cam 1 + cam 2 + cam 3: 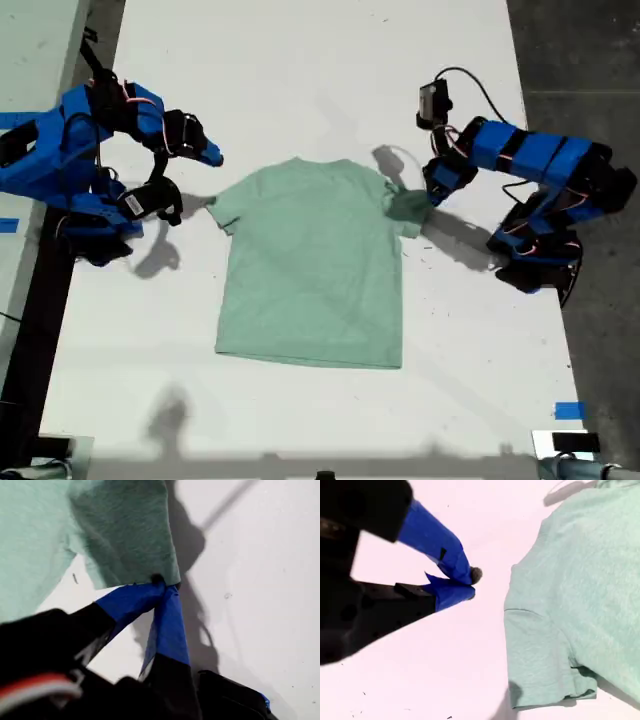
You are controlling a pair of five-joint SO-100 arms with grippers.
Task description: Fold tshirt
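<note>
The first gripper (162, 585) is clenched on the tshirt's (310, 265) sleeve (408, 205) at the exterior view's right. The second gripper (467, 582) hangs clenched on nothing beside the other sleeve (540, 660). The fold should carry across low, keeping the hem flat.

Arms: two blue plastic segmented arms (80, 160), (540, 170) with black motor blocks
Jaws: blue, tapered, small dark tips
Cables: black, red, white

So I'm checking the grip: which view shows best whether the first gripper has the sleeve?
The first wrist view: my first gripper is shut on the tshirt sleeve's edge. The exterior view shows that sleeve lifted at its right, in the jaws. The second wrist view shows only the other sleeve, beside my second gripper.
</note>
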